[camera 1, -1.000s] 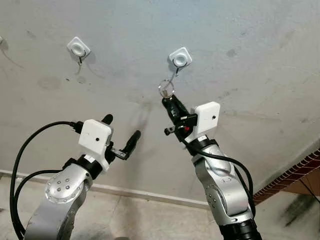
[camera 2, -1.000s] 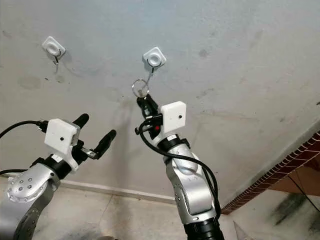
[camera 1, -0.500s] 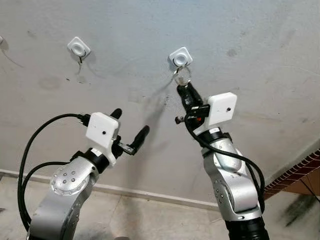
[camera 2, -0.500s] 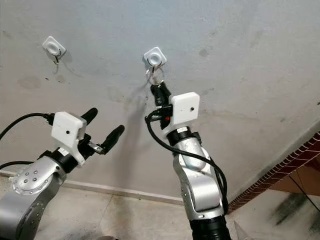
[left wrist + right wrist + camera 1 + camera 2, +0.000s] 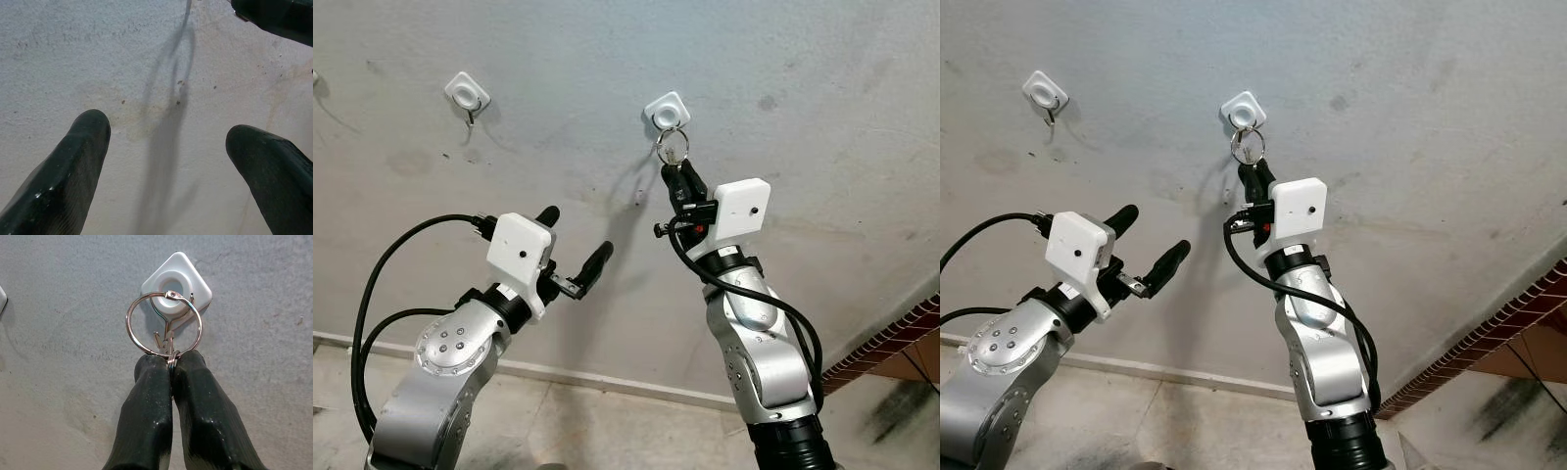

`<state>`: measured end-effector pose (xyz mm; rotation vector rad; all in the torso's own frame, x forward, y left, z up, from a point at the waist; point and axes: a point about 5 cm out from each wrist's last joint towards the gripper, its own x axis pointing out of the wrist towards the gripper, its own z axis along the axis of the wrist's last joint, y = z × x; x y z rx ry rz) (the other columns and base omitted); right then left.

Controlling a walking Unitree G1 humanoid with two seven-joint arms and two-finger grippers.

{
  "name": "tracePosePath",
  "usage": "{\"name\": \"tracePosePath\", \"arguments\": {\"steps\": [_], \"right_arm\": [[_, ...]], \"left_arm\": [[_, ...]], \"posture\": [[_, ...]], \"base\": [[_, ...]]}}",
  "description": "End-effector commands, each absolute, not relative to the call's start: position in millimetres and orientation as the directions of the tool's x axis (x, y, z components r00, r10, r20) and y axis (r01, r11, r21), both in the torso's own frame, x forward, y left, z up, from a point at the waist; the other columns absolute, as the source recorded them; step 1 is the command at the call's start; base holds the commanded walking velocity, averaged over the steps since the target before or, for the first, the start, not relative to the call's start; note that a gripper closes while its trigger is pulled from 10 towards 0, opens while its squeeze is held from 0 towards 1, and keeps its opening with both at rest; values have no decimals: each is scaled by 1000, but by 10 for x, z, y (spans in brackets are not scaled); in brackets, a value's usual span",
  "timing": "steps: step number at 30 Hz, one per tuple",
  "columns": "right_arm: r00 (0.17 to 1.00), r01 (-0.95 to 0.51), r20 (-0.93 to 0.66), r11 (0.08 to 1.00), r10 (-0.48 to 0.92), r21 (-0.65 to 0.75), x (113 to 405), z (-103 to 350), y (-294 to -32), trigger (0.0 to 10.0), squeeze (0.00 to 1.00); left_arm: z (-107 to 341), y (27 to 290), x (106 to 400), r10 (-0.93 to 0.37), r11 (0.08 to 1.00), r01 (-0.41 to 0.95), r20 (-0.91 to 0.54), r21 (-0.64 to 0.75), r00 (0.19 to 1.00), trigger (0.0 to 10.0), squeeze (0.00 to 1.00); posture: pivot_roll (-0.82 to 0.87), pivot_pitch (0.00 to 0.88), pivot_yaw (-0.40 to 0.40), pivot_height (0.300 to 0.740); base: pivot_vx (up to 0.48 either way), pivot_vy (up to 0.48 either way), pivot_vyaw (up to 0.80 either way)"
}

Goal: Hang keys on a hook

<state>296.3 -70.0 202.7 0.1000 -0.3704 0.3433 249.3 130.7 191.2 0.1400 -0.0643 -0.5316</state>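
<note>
1. Right wrist view: the right gripper (image 5: pixel 170 363) has its two black fingers (image 5: pixel 146 401) pressed together, pinching the bottom of the key ring (image 5: pixel 164 323)
2. The ring stands upright above the fingertips and lies over the front of the white hook (image 5: pixel 177 283) on the wall (image 5: pixel 58 382); its top edge sits across the hook's round centre, and the hook's thin wire shows through the loop. Whether the ring rests on the wire cannot be told
3. In the left eye view the right arm reaches up to this hook (image 5: pixel 667 112), with the ring (image 5: pixel 672 146) just below the white plate and the gripper (image 5: pixel 679 172) directly under it
4. The left gripper (image 5: pixel 576 249) is raised lower down and to the left, well apart from both hooks, with its fingers spread and nothing between them; its wrist view shows the two fingertips (image 5: pixel 73 161) wide apart before bare wall
5. A second hook (image 5: pixel 467 94) sits on the wall farther left, bare
</note>
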Motion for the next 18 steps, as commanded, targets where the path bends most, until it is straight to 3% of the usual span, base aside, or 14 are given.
{"name": "tracePosePath", "arguments": {"steps": [1,18], "right_arm": [[866,-362,380,932,325,28,2977,2049,-656,10000,0],[854,-414,361,909,373,40,3024,1962,-425,10000,0]], "left_arm": [[1981,1301,2479,-517,848,504,45,163,855,10000,0],[2058,1351,2548,-494,862,479,63,167,867,10000,0]], "posture": [[335,73,-29,740],[342,79,-31,740]], "base": [[0,0,0],[0,0,0]]}}
